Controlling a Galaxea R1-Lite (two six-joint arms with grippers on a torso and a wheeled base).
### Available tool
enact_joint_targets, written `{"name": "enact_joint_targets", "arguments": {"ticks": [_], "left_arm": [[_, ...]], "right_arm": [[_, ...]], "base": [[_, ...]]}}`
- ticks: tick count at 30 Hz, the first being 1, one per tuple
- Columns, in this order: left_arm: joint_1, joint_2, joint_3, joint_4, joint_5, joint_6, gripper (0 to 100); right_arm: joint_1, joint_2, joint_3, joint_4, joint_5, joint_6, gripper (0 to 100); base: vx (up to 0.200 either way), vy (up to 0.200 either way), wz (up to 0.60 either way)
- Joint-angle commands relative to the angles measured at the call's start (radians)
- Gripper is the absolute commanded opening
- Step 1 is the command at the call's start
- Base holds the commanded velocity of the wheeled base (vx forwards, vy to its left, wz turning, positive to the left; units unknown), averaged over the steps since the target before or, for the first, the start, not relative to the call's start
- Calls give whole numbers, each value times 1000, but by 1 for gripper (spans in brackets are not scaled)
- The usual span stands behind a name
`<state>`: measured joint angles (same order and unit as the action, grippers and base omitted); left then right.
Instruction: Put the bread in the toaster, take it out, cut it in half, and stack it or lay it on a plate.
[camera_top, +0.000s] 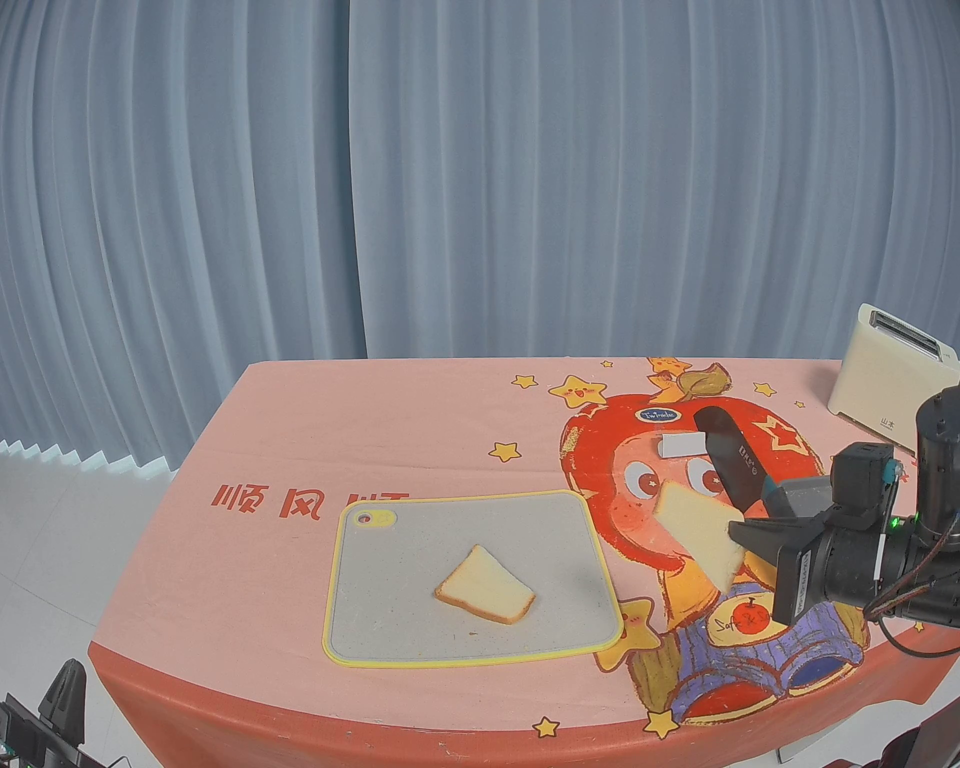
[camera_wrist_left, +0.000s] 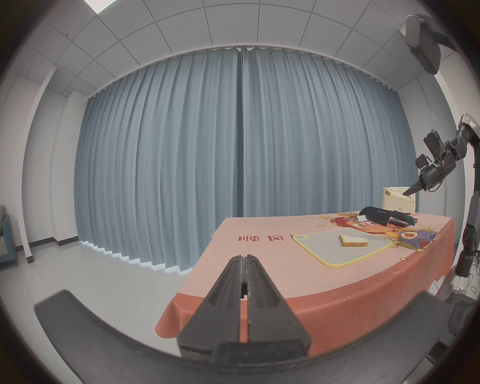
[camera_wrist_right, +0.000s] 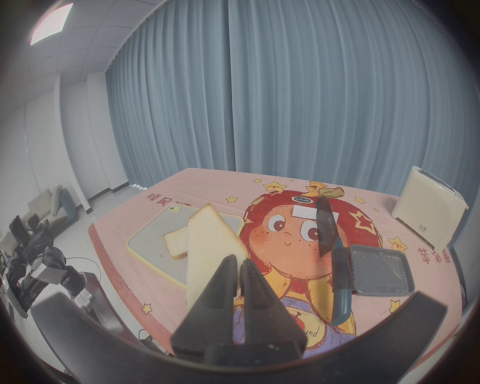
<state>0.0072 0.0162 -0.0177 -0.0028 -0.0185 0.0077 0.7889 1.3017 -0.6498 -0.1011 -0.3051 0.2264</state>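
Your right gripper (camera_wrist_right: 238, 261) is pinching one half-slice of bread (camera_wrist_right: 207, 240) by its lower corner, with the fingers closed tight on it. It is holding that held half up in the air off to the right of the cutting board (camera_top: 400, 600), roughly flat but tilted a little.

The other half (camera_top: 487, 585) is lying flat on the cutting board, a little right of the board's middle, crust toward the table's near edge and touching nothing else.

The knife (camera_top: 735, 455) is lying on the tablecloth (camera_top: 330, 430) to the right of the cutting board and farther back, black blade pointing away from you, teal handle toward you. A small white card (camera_top: 683, 445) is sitting just beside the blade, on the board's side of it. The grey plate (camera_wrist_right: 381, 265) is resting right next to the knife handle, on the side away from the cutting board. The toaster (camera_top: 888, 378) is standing well apart from the board, at the far right corner of the table.

Your left gripper (camera_wrist_left: 244, 261) is hanging off the table, beyond the cutting board's left side and higher than the table's edge — its fingers are pressed together with nothing between them.
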Motion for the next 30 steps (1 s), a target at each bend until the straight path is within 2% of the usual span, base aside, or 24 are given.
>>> {"name": "enact_joint_targets", "arguments": {"ticks": [1, 6, 11, 17, 24, 30], "left_arm": [[0, -16, 18, 0, 0, 0, 0], [0, -16, 18, 0, 0, 0, 0], [0, -16, 18, 0, 0, 0, 0], [0, -16, 18, 0, 0, 0, 0], [-1, -16, 18, 0, 0, 0, 0], [0, -16, 18, 0, 0, 0, 0]], "right_arm": [[3, 13, -1, 0, -9, 2, 0], [1, 11, -1, 0, -11, 4, 0], [1, 25, -4, 0, -15, 42, 0], [-4, 56, -11, -2, -91, 73, 0], [-14, 57, -19, 0, -98, 83, 0], [-11, 59, -25, 0, -149, 110, 0]], "base": [[0, 0, 0], [0, 0, 0], [0, 0, 0], [0, 0, 0], [0, 0, 0], [0, 0, 0]]}}
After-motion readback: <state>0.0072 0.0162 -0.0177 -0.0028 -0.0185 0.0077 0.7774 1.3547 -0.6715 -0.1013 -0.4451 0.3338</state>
